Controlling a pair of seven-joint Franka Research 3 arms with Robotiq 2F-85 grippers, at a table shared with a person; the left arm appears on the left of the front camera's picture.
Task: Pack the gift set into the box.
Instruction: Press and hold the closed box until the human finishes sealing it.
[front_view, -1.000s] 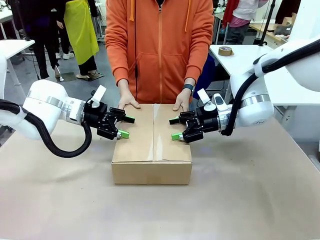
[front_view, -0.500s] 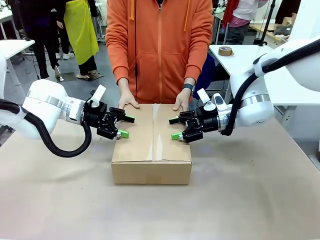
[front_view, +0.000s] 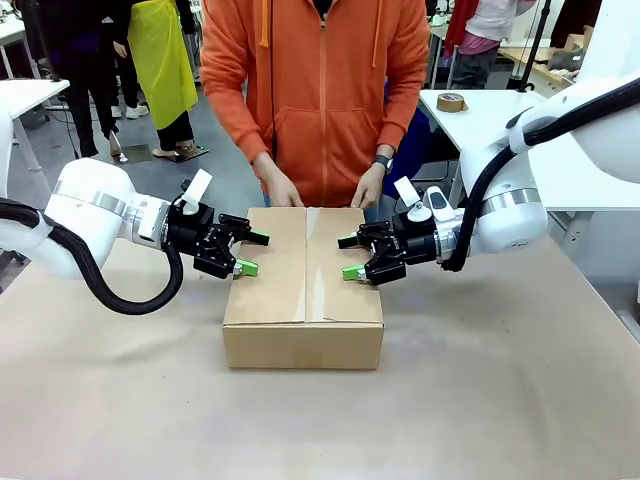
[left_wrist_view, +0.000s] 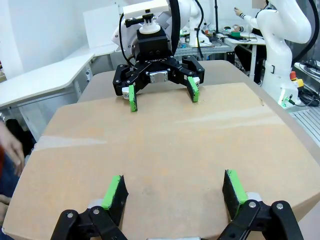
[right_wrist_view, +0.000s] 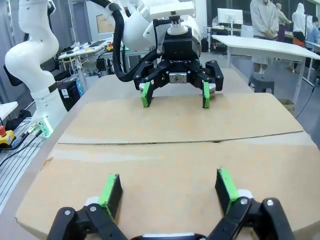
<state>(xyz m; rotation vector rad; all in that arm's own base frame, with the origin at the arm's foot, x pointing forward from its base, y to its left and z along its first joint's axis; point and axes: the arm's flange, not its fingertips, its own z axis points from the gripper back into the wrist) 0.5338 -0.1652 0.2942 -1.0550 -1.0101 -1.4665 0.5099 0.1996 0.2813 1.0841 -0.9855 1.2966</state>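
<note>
The brown cardboard box (front_view: 303, 290) sits in the middle of the counter (front_view: 500, 390) with its top flaps folded shut. The seam between the flaps (front_view: 306, 262) runs from the robot's side to the far side.

The two white arms reach in from either side and face each other across the lid. The left pincer (front_view: 255, 253) hangs over the box's left edge with its green-padded fingers spread wide and nothing between them. The right pincer (front_view: 348, 257) mirrors it over the right part of the lid, its fingers equally apart and empty. From each wrist camera the fingers sit low over the cardboard, and the opposite pincer is in plain sight across the lid. Whether any pad touches the lid cannot be told.

A person in an orange hooded top (front_view: 318, 90) stands at the far side of the counter. One hand (front_view: 282, 192) and the other hand (front_view: 366, 188) hover close together just behind the box's far edge. A roll of tape (front_view: 451, 101) lies on a white table in the background to the right.
</note>
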